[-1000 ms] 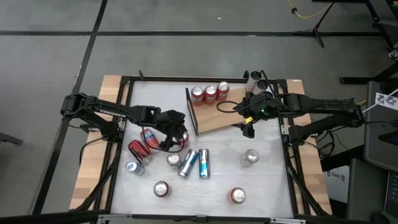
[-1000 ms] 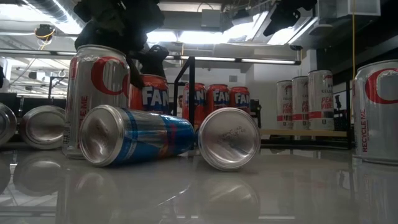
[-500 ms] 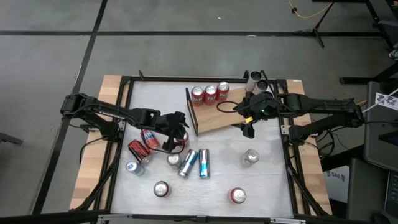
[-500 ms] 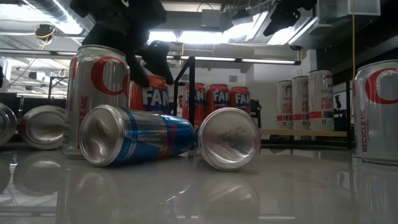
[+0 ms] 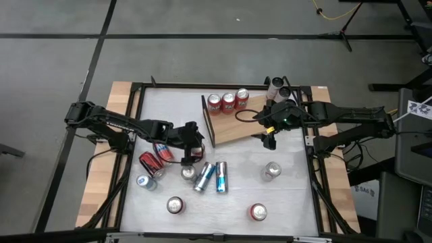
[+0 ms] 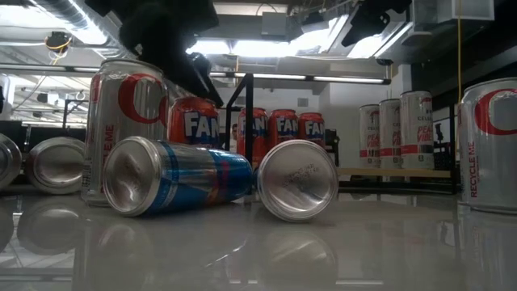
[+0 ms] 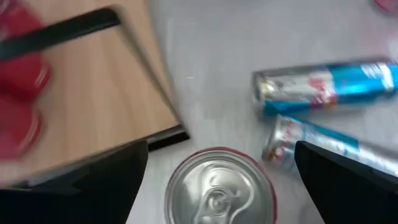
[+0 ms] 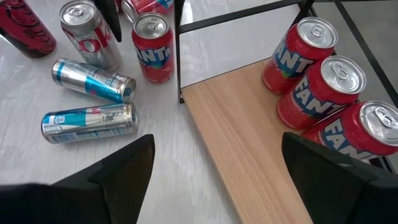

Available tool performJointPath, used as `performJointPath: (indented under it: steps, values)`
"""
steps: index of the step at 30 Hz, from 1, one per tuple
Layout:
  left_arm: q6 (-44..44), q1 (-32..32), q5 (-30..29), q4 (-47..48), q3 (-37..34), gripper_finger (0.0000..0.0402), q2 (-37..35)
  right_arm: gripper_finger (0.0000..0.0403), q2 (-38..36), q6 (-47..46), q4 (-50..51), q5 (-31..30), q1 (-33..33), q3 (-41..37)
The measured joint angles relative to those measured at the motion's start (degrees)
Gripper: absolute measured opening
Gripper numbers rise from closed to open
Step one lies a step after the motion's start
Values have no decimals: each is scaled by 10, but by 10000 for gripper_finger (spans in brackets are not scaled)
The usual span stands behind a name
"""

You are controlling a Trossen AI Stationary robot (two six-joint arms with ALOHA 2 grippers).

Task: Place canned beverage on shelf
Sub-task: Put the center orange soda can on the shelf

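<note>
The shelf [image 8: 249, 143] is a light-brown board with a dark rail [image 8: 179, 50] along its left short edge. Three red Fanta cans [image 8: 323, 74] stand on its far end. Another red Fanta can [image 8: 154, 46] stands upright on the white table just left of the rail, by the shelf's near corner. My left gripper [image 7: 221, 149] hovers open over this can [image 7: 217, 190], with a finger off to each side and clear of it. In the low view the fingers [image 6: 194, 73] are above the can [image 6: 194, 121]. My right gripper [image 5: 270, 138] hangs open above the shelf's right part.
Two slim blue-and-silver cans [image 5: 204, 177] [image 5: 221, 177] lie near the Fanta can, beside an upright silver can [image 8: 90, 31]. Red cans [image 5: 150, 162] lie under the left arm. More upright cans [image 5: 175, 204] [image 5: 258, 212] [image 5: 272, 171] dot the near half. Tall slim cans [image 5: 277, 84] stand far right.
My left gripper has opened and let go of the Fanta can beside the shelf's rail. It has rolled at the wrist and drawn back a little above the can. The can has stayed upright on the table.
</note>
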State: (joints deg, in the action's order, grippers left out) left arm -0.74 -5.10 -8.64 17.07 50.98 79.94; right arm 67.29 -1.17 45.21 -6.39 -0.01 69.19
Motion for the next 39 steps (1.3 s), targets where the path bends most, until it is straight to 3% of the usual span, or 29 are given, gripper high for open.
performJointPath:
  steps: [8,25,39]
  values:
    - [-153,0,-33,6,0,397,0,341,0,0,-1,0,0,0]
    - [-169,-3,-39,39,0,396,0,341,0,0,-1,0,0,0]
    - [-239,-8,-45,50,0,396,15,341,0,0,-1,0,0,0]
